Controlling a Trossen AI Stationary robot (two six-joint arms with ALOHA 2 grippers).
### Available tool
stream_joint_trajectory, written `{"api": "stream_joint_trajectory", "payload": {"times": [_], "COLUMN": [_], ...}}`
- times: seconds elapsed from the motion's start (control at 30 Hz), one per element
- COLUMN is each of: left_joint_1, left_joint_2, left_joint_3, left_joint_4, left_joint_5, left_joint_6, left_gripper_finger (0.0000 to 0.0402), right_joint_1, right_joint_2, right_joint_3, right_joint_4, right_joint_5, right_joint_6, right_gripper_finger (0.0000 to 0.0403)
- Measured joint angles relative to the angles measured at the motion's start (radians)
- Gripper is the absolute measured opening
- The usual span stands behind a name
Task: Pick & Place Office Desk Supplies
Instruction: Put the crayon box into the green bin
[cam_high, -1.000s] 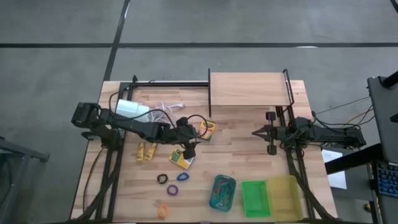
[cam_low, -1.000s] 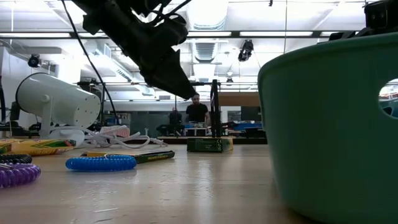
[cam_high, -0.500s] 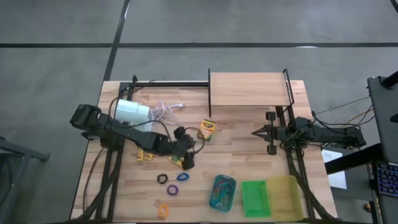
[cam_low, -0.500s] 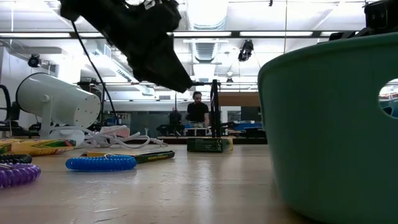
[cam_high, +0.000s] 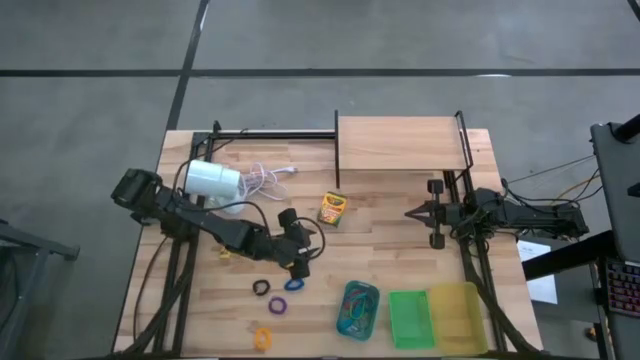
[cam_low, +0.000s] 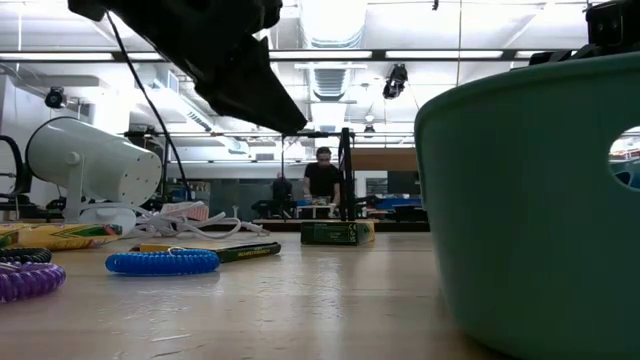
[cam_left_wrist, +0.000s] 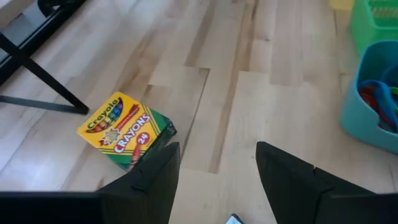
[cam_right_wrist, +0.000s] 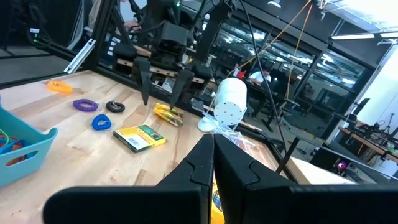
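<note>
While your left end effector (cam_high: 297, 268) hung released above the crayon box (cam_right_wrist: 140, 137) on the counter (cam_high: 390, 230), you needed to straddle its narrow sides squarely before clenching; your right end effector (cam_high: 436, 213) rested clenched, empty.

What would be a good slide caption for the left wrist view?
Open left gripper above the wooden table, crayon box ahead, teal tray beyond.

On the table (cam_high: 400, 225), a crayon box (cam_high: 332, 208) lies at centre; the lamp (cam_high: 212, 179) sits at its nine o'clock, loops (cam_high: 278, 306) at seven, three trays (cam_high: 411, 318) side by side at five
</note>
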Motion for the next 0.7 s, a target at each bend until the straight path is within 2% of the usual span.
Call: {"api": "stream_joint_trajectory", "payload": {"times": [0.27,0.47,0.57,0.63,0.7], "left_joint_1": [-0.008,-0.067,-0.099,-0.119,-0.129], "left_joint_2": [-0.003,-0.072,-0.106,-0.142,-0.185], "left_joint_3": [0.000,0.000,0.000,0.004,0.009], "left_joint_4": [-0.006,-0.080,-0.133,-0.215,-0.338], "left_joint_5": [0.001,-0.003,-0.103,-0.187,-0.216], "left_joint_6": [0.012,0.016,-0.014,-0.101,-0.228], "left_gripper_finger": [0.0216,0.0216,0.0216,0.0216,0.0216], "right_joint_1": [0.000,0.000,0.000,0.000,0.000], "right_joint_2": [0.000,0.000,0.000,0.000,0.000], "right_joint_3": [0.000,0.000,0.000,0.000,0.000], "right_joint_4": [0.000,0.000,0.000,0.000,0.000], "right_joint_5": [0.000,0.000,0.000,0.000,0.000], "right_joint_6": [0.000,0.000,0.000,0.000,0.000], "right_gripper_finger": [0.0008,0.0008,0.0008,0.0008,0.0008]}}
